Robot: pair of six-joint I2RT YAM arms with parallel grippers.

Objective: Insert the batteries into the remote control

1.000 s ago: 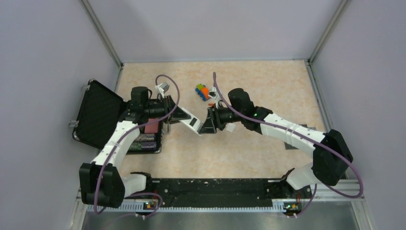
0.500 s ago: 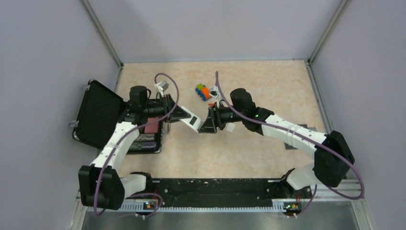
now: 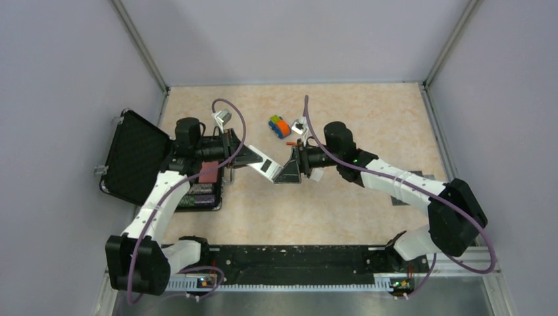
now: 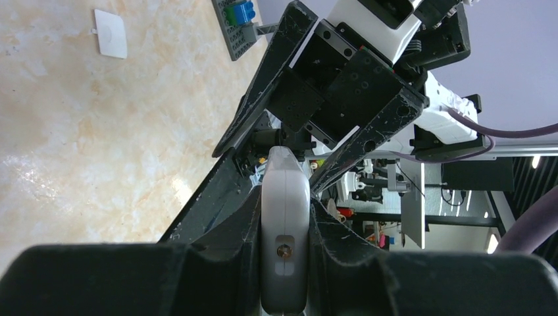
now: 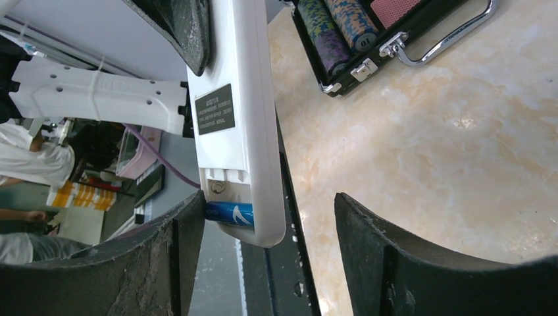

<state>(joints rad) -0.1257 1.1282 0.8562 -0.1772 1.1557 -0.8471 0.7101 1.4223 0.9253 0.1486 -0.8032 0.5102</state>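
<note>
My left gripper point(image 3: 240, 157) is shut on the remote control point(image 3: 262, 164) and holds it in the air over the middle of the table. In the left wrist view the white remote control point(image 4: 285, 224) stands edge-on, clamped between both pads. In the right wrist view the remote control point(image 5: 237, 99) shows its plain back, with a dark label and an uncovered compartment at its end. A blue battery point(image 5: 227, 213) lies across that compartment. My right gripper point(image 5: 270, 224) is open around this end. One finger point(image 5: 187, 230) touches the battery's tip, and the other stands well clear.
A black case point(image 3: 197, 191) of poker chips with its lid point(image 3: 135, 155) open lies at the left. A toy car point(image 3: 279, 126) sits behind the grippers, and a small grey plate with bricks point(image 4: 238, 23) sits at the right, under the right arm. A flat white piece point(image 4: 110, 33) lies on the table.
The right gripper's jaws have opened wider around the remote's end. The right arm has shifted slightly right. The left gripper keeps the remote where it was.
</note>
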